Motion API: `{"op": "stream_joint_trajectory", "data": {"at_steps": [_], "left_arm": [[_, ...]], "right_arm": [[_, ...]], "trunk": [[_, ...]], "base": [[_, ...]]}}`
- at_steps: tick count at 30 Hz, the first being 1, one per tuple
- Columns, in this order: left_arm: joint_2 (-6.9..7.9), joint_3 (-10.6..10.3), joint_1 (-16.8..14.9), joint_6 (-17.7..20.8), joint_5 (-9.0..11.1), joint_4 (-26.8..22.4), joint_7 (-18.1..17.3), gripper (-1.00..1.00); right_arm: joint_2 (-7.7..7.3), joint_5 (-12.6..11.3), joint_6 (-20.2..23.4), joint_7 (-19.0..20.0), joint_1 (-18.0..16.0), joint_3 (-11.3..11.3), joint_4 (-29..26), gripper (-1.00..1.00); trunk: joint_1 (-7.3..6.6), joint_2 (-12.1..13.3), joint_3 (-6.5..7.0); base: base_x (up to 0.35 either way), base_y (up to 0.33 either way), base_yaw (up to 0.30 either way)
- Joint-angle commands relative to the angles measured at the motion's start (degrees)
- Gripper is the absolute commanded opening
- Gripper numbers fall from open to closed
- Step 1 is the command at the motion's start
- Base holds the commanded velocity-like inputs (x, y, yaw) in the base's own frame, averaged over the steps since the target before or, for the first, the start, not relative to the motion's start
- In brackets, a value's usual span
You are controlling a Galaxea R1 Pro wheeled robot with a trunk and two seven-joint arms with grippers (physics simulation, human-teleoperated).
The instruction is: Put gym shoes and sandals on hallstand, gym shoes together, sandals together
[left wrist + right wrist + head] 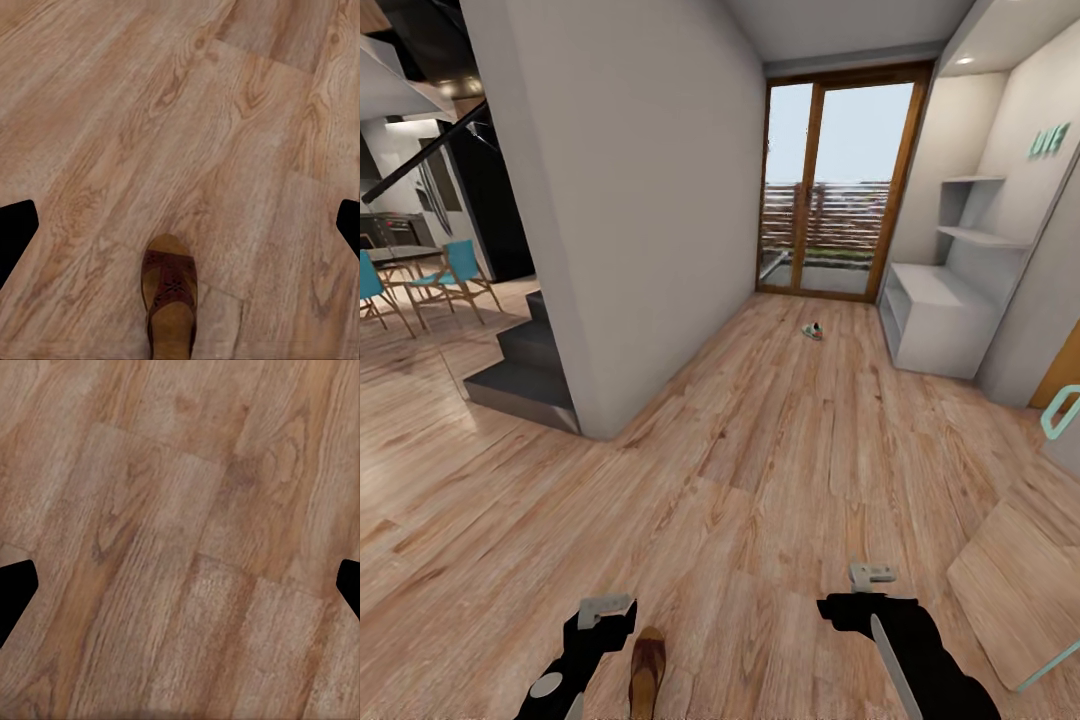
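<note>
You are viewing one sandal (647,672) lying on the corridor floor (780,470) beside your left gripper (603,610), one gym shoe (813,331) lying far ahead near the hallstand (935,320). Both grippers, right gripper (870,580) included, are hanging spread wide, gripping nothing.

I see warm wood plank floor (760,470) across frame. Big grey-white wall (630,200) left of centre, dark steps (525,370) at its foot. Glass door (840,185) with wood frame at far end, daylight beyond. Dining table (405,255) and teal chairs (455,275) upper left.
</note>
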Motion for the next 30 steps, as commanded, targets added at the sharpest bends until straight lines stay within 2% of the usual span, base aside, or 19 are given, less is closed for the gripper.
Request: {"op": "stream_joint_trajectory", "data": {"at_steps": [1, 8, 12, 17, 18, 19, 30], "left_arm": [[-0.01, 0.0, 0.0, -0.2, 0.4, 0.6, 0.0, 1.00], [-0.01, 0.0, 0.0, -1.5, 0.4, 1.7, 0.0, 1.00], [-0.04, -0.1, 0.0, -3.5, 0.3, 4.0, 0.0, 1.00], [-0.08, -0.6, 0.0, -8.3, 0.2, 7.4, 0.0, 1.00], [-0.09, -1.2, 0.0, -10.6, 0.2, 8.7, 0.0, 1.00], [-0.10, -1.5, 0.0, -11.2, 0.2, 9.0, 0.0, 1.00], [-0.10, -1.8, 0.0, -12.2, 0.3, 9.6, 0.0, 1.00]], "right_arm": [[-0.01, 0.0, 0.3, 0.1, 0.0, 0.0, -0.1, 1.00], [-0.01, -0.1, 0.3, 0.1, 0.0, 0.0, -0.1, 1.00], [-0.01, -0.1, 0.3, 0.1, 0.0, 0.0, -0.1, 1.00], [-0.01, -0.1, 0.3, 0.1, 0.0, 0.0, -0.1, 1.00], [-0.01, -0.1, 0.3, 0.1, 0.0, 0.0, -0.1, 1.00], [-0.01, -0.1, 0.3, 0.1, 0.0, -0.1, -0.1, 1.00], [-0.01, -0.1, 0.3, 0.1, 0.0, 0.0, -0.1, 1.00]], "trunk": [[0.22, -0.4, -0.33], [1.76, -3.2, -2.25], [2.63, -4.9, -3.34], [3.73, -6.9, -4.71], [3.95, -7.3, -4.98], [4.17, -7.7, -5.25], [6.59, -12.1, -8.26]], "base": [[0.000, 0.000, 0.000], [0.000, 0.000, 0.000], [0.000, 0.000, 0.000], [0.000, 0.000, 0.000], [0.000, 0.000, 0.000], [0.000, 0.000, 0.000], [0.000, 0.000, 0.000]]}}
